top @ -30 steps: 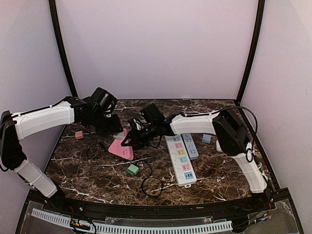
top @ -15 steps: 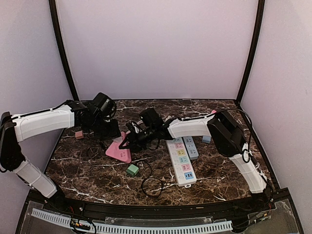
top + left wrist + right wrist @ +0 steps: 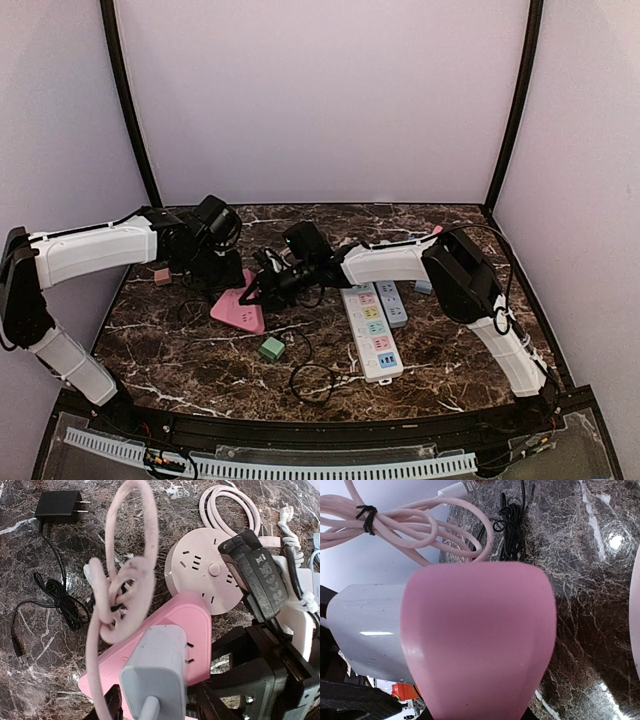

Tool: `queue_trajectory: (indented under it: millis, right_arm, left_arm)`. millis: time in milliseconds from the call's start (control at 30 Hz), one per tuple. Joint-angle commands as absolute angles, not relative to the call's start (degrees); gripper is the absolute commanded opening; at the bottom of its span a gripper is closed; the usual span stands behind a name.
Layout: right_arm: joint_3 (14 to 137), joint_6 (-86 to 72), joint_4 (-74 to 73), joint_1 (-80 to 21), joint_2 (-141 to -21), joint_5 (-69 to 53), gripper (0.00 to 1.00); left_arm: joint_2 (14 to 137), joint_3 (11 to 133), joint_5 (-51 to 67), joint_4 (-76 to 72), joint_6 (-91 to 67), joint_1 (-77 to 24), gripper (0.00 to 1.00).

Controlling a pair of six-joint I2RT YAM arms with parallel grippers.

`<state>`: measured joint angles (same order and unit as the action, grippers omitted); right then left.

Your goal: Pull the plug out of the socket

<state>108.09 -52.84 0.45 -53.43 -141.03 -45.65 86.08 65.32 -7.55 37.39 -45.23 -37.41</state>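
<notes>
From the overhead view, both arms meet over the left half of the marbled surface (image 3: 455, 352), at the pink triangular socket (image 3: 238, 305). The socket sits tilted, with one corner lifted toward the right pincer (image 3: 263, 283).

On my left wrist feed the grey plug (image 3: 157, 672) fills the lower middle of the frame, standing against the socket's pink face. I cannot tell whether its prongs are fully seated. The left pincer (image 3: 222, 272) shows only as dark shapes on either side of the plug at the bottom edge, and I read it as part open around the plug body. A looped, knotted bundle of pink cable (image 3: 129, 575) rises from the plug end and hangs in front of the lens.

The same feed shows one black finger (image 3: 252, 577) of the right pincer lying across the socket's right edge, so I take that pincer as clamped on the socket. On the right wrist feed the pink socket fills almost everything, with the grey plug pressed to its left side. That pincer's own fingers show there only as dark tips at the bottom edge.

Just behind the pink socket lies a round pale socket hub (image 3: 207, 570). A black adapter (image 3: 60, 505) lies well off to the left, trailing a thin black cord (image 3: 55, 592). Overhead, right of the action, a white power strip (image 3: 371, 332) with coloured outlets lies beside a blue-grey strip (image 3: 390, 301). A green cube (image 3: 271, 348) sits near the socket.
</notes>
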Motion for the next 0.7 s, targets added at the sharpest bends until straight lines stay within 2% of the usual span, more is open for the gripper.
queue_trajectory:
  millis: [0, 167, 267, 333, 367, 433, 500, 667]
  right_arm:
    - [109.5, -52.7, 4.2, -54.0, -141.5, -47.5, 0.0]
    - [109.1, -52.6, 4.0, -54.0, -141.3, -47.4, 0.0]
    - [109.4, -52.6, 3.7, -54.0, -141.4, -47.3, 0.0]
    - [109.6, -52.6, 3.4, -54.0, -141.5, -47.2, 0.0]
    - [109.5, -52.6, 3.3, -54.0, -141.5, -47.0, 0.0]
    - [109.5, -52.9, 3.3, -53.9, -141.5, -46.9, 0.0]
    - [109.7, -53.1, 3.3, -53.8, -141.7, -47.1, 0.0]
    - [109.6, -53.3, 3.4, -53.9, -141.6, -47.1, 0.0]
  left_arm:
    - [88.0, 66.1, -8.4, 37.9, -45.5, -36.4, 0.48]
    - [88.9, 66.6, -7.0, 36.5, -44.8, -35.2, 0.39]
    - [89.1, 66.9, -6.6, 36.3, -44.7, -35.1, 0.26]
    - [88.9, 67.1, -6.6, 36.4, -44.6, -35.1, 0.23]
    - [88.7, 67.4, -6.8, 36.5, -44.4, -35.1, 0.23]
    - [88.7, 67.8, -7.3, 37.0, -44.0, -35.1, 0.33]
    - [88.9, 68.1, -8.0, 37.5, -43.8, -35.0, 0.37]
    - [89.4, 68.1, -8.8, 37.5, -43.5, -34.1, 0.38]
